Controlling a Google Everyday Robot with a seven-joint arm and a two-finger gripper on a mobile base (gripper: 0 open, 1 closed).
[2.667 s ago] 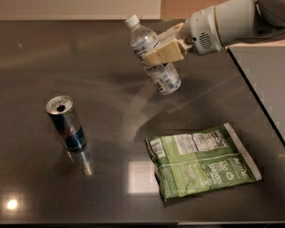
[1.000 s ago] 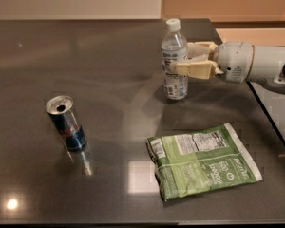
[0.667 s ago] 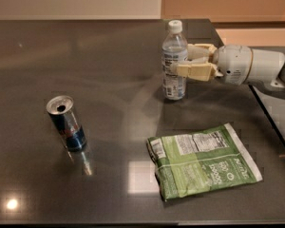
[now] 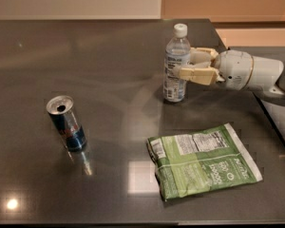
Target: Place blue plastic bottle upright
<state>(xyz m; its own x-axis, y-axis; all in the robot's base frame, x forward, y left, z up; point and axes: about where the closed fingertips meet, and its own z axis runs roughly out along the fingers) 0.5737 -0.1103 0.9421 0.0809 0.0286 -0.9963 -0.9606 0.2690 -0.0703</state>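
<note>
One camera view is on record; all entries below refer to it.

**Change of state.** A few seconds earlier the blue plastic bottle [image 4: 174,56] was held tilted, clear of the bench [image 4: 85,56]. It now stands upright, white cap [image 4: 180,30] at the top and base on the bench, near the far right edge. Its position is slightly to the right of that of one second ago.

**End effector.** The end effector [image 4: 184,63] reaches in level from the right and is clasped about the mid-body of the blue plastic bottle, one finger on the near side and one on the far side. No gap between fingers and bottle is visible.

**Meaning for the task.** By judgement, the uprighting is achieved. Release and a straight withdrawal to the right remain. A sideways drag on opening could tip the light bottle.

**Inventory.**
- Blue plastic bottle: one.
- Blue-and-silver can [image 4: 66,123]: one, upright, well apart at the left.
- Green snack bag [image 4: 203,161]: one, lying flat nearer the camera than the bottle.
- Robot arm [image 4: 247,72]: one, with one end effector.
</note>
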